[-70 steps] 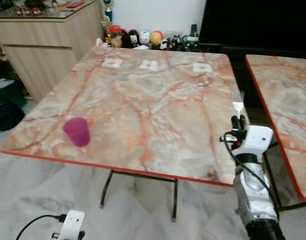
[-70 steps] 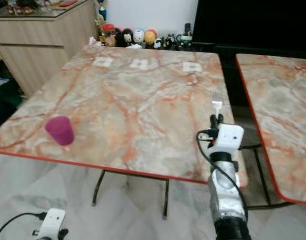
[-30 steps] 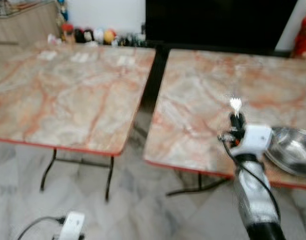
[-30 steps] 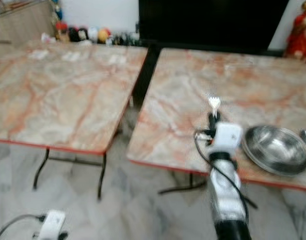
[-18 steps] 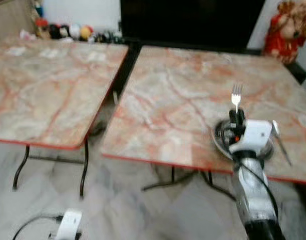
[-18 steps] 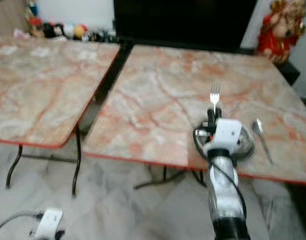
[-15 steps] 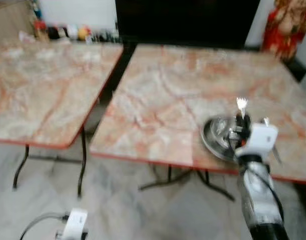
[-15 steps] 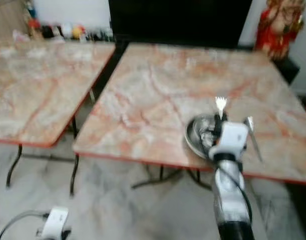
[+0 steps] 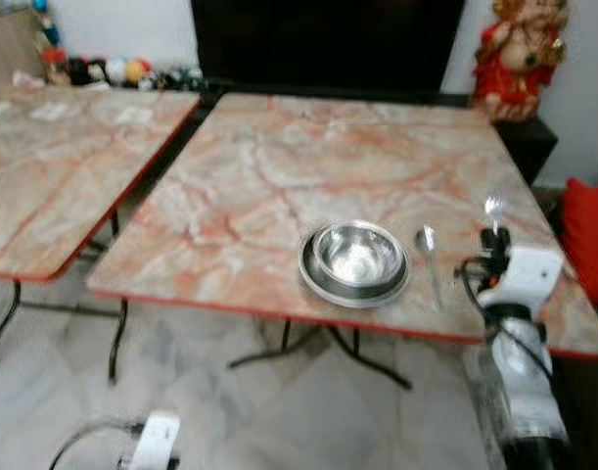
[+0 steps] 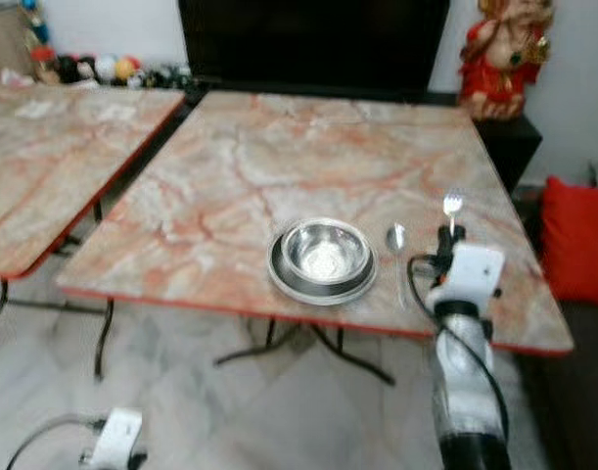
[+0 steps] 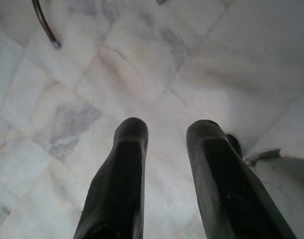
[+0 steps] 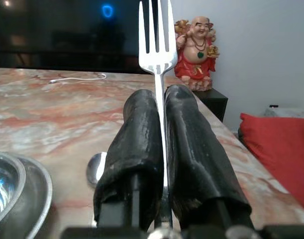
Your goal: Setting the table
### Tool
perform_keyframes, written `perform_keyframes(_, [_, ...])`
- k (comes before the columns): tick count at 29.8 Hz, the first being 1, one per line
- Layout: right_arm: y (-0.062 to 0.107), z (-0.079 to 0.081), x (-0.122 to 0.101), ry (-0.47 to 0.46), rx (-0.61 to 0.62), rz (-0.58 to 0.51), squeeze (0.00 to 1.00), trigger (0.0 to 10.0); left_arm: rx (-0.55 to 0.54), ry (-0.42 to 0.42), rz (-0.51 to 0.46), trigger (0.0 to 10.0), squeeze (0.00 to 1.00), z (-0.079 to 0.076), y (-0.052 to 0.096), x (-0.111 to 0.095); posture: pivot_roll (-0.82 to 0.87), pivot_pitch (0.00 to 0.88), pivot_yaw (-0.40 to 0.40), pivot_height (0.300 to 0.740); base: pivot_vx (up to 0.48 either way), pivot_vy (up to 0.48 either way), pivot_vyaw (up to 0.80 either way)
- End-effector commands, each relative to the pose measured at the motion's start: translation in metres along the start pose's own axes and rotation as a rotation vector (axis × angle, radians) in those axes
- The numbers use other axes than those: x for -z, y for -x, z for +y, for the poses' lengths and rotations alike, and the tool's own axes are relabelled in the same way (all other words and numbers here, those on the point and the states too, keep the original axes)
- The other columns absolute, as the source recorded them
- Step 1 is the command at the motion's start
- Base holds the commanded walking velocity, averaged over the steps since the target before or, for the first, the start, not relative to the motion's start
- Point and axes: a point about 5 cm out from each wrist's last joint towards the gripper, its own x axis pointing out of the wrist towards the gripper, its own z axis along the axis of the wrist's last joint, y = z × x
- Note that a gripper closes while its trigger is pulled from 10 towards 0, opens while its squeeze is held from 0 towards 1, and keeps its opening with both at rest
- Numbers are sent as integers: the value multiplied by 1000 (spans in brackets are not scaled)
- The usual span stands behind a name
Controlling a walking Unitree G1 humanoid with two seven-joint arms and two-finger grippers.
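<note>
Right gripper clamping the fork upright, tines up; we are carrying it at the table's near right edge, beside spoon and bowl. Next, likely, laying it flat near them. Left gripper hanging apart, idle.

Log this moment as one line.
right pincer: shut on fork | bowl on plate, spoon beside | left pincer: open, idle
</note>
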Motion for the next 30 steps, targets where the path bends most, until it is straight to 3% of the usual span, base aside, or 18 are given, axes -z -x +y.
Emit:
perform_keyframes(1, [-3,5,-5,-10,-1,-21,0,10000,-14,-9,11,10000,0,6,1,2,80,0,-3,740,0,0,0])
perform_keyframes(10, [0,3,-2,-8,-2,-14,0,10000,-5,0,12,10000,0,6,1,4,76,0,-5,740,0,0,0])
perform_keyframes(30, [-6,7,-10,-10,-6,-36,0,10000,7,14,0,10000,0,3,1,1,68,0,-2,740,309,0,0])
